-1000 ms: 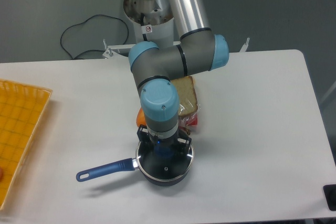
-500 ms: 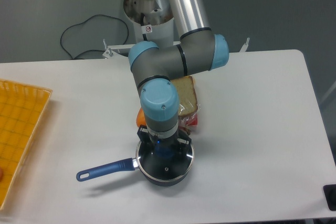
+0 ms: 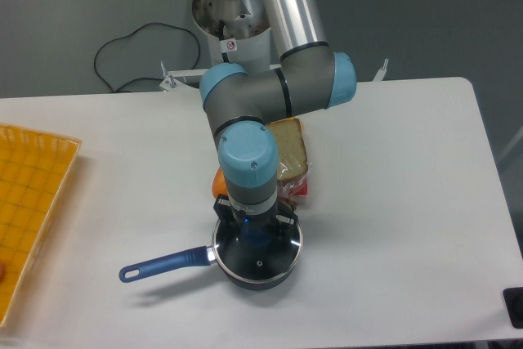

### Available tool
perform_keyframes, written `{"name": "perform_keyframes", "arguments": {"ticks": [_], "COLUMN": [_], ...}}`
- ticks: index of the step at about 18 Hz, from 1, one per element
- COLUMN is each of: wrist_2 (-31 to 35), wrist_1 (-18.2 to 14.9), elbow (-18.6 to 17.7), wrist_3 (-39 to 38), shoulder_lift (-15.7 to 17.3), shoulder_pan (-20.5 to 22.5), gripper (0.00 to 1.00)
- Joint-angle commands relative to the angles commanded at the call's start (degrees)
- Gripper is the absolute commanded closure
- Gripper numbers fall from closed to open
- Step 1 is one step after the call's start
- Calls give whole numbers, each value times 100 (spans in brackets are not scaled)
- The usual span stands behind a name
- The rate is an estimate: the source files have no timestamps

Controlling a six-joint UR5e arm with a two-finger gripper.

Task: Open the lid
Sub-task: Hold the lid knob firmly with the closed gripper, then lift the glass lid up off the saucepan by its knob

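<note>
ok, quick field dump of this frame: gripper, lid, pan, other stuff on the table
gripper: down over the lid's centre, at the blue knob; open or shut cannot be told, the wrist hides the fingers
lid: on the saucepan, not lifted
saucepan: dark blue, long handle pointing to image left
bread: bagged, behind the pan, partly hidden by the arm
orange object: beside the arm, mostly hidden
yellow tray: image-left table edge

high front view, facing table (image 3: 392,161), mid-range
</note>
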Motion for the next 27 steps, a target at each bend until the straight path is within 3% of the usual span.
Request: {"name": "perform_keyframes", "arguments": {"ticks": [15, 21, 27], "wrist_2": [9, 0, -9], "wrist_1": [-158, -377, -825], "elbow": [-53, -53, -44], "wrist_3": [44, 456, 1229], "shoulder_lift": [466, 606, 721], "shoulder_pan": [88, 263, 544], "gripper": [36, 36, 36]}}
